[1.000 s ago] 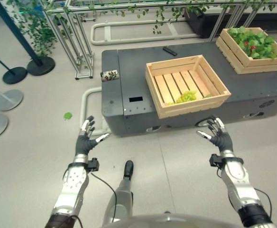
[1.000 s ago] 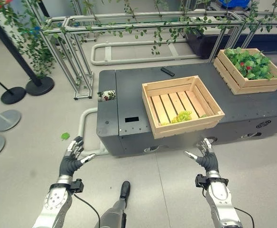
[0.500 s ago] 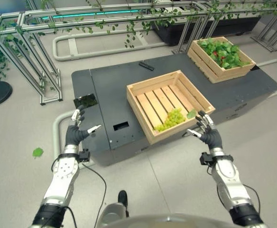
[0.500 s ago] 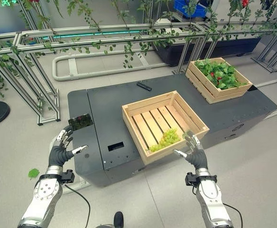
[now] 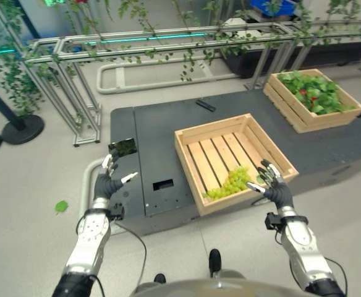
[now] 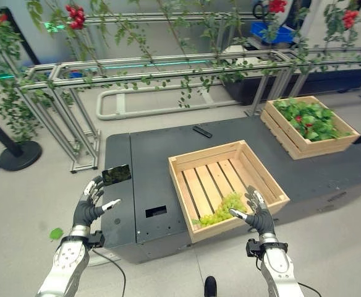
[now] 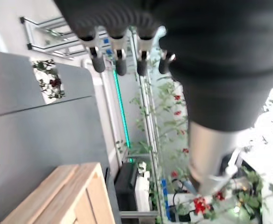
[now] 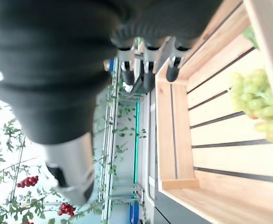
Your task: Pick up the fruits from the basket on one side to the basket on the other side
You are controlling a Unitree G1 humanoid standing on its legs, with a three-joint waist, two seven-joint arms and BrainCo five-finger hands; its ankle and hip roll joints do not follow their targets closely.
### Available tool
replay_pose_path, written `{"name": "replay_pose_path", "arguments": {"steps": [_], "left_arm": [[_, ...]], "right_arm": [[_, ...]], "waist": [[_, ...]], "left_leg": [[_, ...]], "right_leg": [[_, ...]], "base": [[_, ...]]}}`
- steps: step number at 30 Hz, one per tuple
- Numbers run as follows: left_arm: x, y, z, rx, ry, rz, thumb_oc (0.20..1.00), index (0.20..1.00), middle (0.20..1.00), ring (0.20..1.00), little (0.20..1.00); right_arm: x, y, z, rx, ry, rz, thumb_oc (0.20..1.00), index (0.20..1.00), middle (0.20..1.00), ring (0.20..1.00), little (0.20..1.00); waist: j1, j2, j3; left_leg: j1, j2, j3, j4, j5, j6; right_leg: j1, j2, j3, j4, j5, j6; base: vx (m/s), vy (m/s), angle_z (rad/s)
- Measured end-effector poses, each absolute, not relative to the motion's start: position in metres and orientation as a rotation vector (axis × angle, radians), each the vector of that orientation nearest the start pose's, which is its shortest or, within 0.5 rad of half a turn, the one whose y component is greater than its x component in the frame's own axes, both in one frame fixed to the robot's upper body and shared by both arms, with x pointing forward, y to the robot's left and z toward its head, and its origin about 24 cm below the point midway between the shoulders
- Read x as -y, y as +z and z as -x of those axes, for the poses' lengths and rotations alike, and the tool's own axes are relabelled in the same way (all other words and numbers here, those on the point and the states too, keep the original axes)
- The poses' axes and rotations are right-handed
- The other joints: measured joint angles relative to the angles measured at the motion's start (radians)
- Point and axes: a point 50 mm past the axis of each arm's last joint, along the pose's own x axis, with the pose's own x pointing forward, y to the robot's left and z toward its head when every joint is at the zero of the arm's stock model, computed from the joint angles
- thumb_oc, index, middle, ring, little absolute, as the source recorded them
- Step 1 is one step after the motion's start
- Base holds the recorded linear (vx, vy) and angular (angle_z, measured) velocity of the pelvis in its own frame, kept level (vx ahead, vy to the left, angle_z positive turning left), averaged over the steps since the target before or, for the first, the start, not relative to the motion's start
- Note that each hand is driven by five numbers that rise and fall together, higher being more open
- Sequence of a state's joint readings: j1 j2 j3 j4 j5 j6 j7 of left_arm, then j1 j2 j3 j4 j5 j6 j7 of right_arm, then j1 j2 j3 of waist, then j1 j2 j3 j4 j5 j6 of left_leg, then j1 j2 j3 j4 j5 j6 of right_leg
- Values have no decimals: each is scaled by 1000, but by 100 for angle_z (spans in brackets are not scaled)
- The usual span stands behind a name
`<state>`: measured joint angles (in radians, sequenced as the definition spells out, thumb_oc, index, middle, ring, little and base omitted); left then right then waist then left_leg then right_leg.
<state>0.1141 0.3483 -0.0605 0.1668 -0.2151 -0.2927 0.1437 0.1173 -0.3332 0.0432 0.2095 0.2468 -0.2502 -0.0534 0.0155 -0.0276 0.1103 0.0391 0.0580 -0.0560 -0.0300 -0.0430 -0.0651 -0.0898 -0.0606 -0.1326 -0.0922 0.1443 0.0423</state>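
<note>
Green grapes (image 5: 230,184) in near corner of wooden crate (image 5: 190,137) on dark bench (image 5: 149,130), right hand (image 5: 276,188) fingers spread beside them, left hand (image 5: 108,180) spread at bench's left, leafy crate (image 5: 292,111) far right

We see grapes (image 5: 231,183) in the near crate (image 5: 212,133) on the platform (image 5: 156,127). Another crate (image 5: 298,115) sits behind it to the right, maybe holding leaves.

Setting: likely indoor greenhouse lab | cues: vine-hung aluminium frames (image 6: 137,68); wooden crates (image 6: 227,185); grey platform (image 6: 149,161)
</note>
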Motion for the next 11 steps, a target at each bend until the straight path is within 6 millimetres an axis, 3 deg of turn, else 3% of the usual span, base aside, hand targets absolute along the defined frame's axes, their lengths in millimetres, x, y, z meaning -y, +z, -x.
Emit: {"name": "replay_pose_path", "arguments": {"steps": [4,11], "left_arm": [[-219,22,-225,36,114,-107,1000,1000,1000,1000,1000],[-209,22,-227,39,73,-71,1000,1000,1000,1000,1000]], "right_arm": [[229,9,-223,-54,-98,101,1000,1000,1000,1000,1000],[236,12,-224,-45,-118,117,1000,1000,1000,1000,1000]], "waist": [[-10,17,5],[-25,40,9]], "left_leg": [[-17,33,-29,2,9,-22],[-14,39,-48,1,8,-30]], "right_leg": [[16,25,-70,0,-22,-29],[34,22,-98,0,-30,-32]], "base": [[66,-116,42],[63,-52,17]]}}
